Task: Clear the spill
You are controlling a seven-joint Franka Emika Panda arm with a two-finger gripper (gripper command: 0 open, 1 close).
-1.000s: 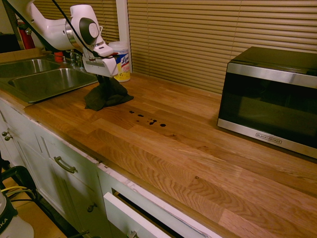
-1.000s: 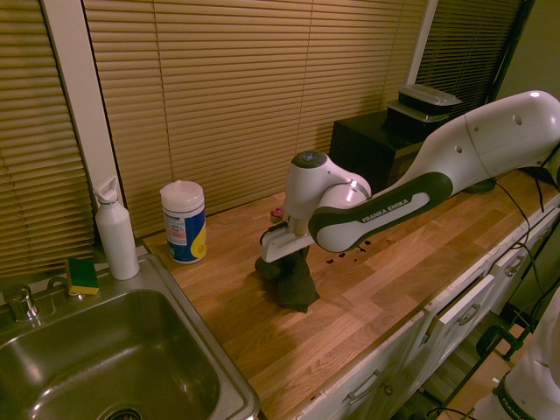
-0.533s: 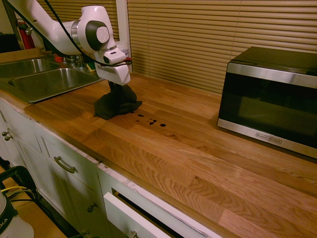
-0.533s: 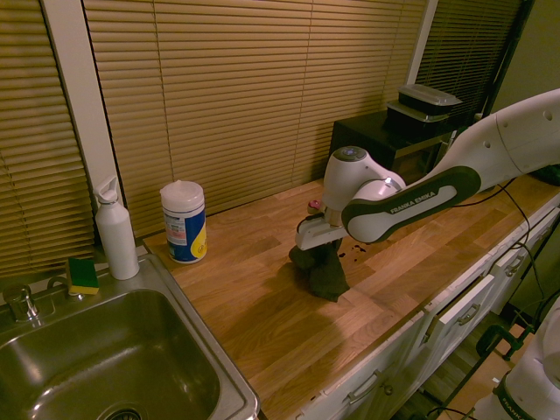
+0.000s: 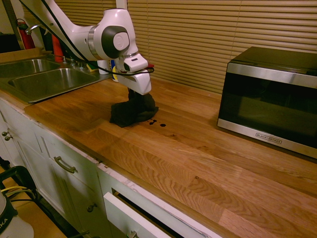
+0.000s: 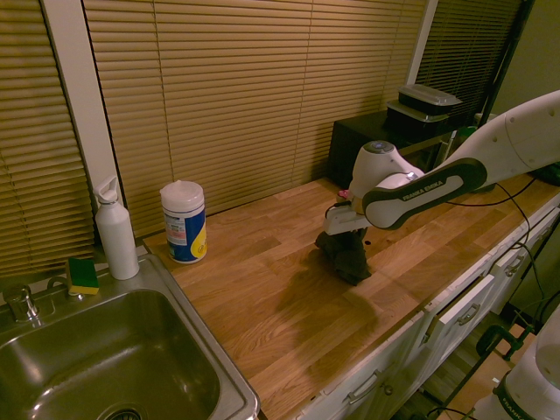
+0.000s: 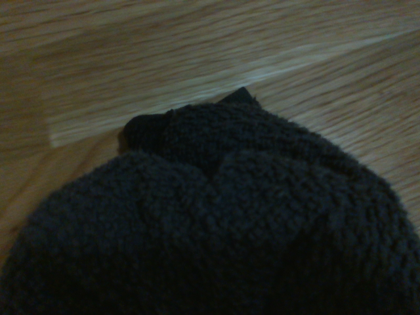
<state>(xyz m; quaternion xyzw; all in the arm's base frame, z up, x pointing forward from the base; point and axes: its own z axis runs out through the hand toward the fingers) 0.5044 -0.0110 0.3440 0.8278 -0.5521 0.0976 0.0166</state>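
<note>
Claw [image 5: 134, 94] over wooden kitchen countertop [image 5: 198, 158]

The cloth [image 5: 132, 110] lay bunched over the near end of the spill [image 5: 157, 122], so only a couple of dark drops showed on the counter [image 5: 198, 163] at its three o'clock edge; whatever lay beneath stayed covered. From the opposite side a dark drop showed just right of the cloth. The claw [image 5: 134, 94] was buried in the top of the cloth, its fingers hidden by the wrist housing and the fabric. In the wrist view the cloth filled the lower half, cut off by the bottom edge, and the wood grain beyond it was soft and blurred. The microwave [image 5: 270, 96] ran off the right edge, the sink [image 5: 34, 82] off the left.
</note>
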